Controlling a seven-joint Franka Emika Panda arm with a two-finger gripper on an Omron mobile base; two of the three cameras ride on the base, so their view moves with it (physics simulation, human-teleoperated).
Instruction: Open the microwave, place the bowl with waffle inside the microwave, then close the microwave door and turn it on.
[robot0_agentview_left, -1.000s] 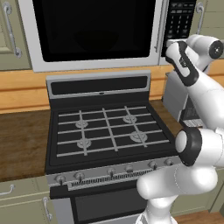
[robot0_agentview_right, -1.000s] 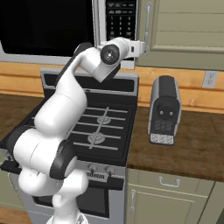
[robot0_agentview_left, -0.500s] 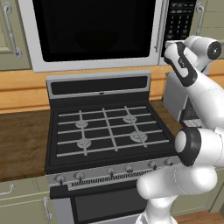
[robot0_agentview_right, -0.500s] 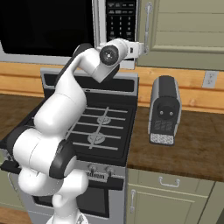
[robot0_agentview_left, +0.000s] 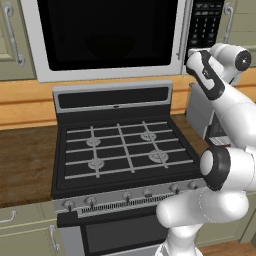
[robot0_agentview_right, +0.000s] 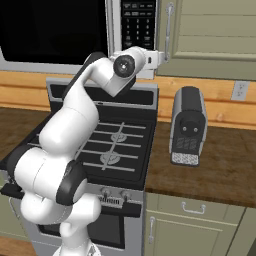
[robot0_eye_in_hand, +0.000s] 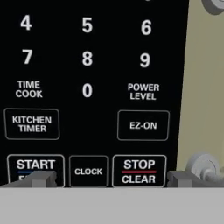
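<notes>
1. The pincer (robot0_eye_in_hand: 105, 178) is seen released, its two dark tips spread wide and nothing held between them.
2. Straight ahead of the pincer, very near, the microwave (robot0_agentview_left: 107, 37) button panel (robot0_eye_in_hand: 87, 87) is faced; whether it is touched cannot be told.
3. Just above the left tip the START key (robot0_eye_in_hand: 36, 165) is seen; between the tips the CLOCK key (robot0_eye_in_hand: 88, 171) is placed, and toward the right tip the STOP CLEAR key (robot0_eye_in_hand: 139, 170).
4. Higher on the panel the number keys, TIME COOK, KITCHEN TIMER, POWER LEVEL and EZ-ON are read.
5. To the pincer's left the door (robot0_agentview_left: 105, 35) is seen shut, its dark glass showing nothing that can be made out inside; the silver handle (robot0_agentview_left: 182, 30) stands between glass and panel.
6. Beside the right tip a beige cabinet (robot0_agentview_right: 215, 30) is found, with the round foot of its pull (robot0_eye_in_hand: 202, 165) close to that tip.
7. Below the pincer the gas stove (robot0_agentview_left: 120, 150) is spread, its burners bare.
8. Lower to the right, on the wooden counter (robot0_agentview_right: 220, 165), a dark coffee machine is stood, well apart from the pincer.
9. The bowl and waffle cannot be made out.
</notes>
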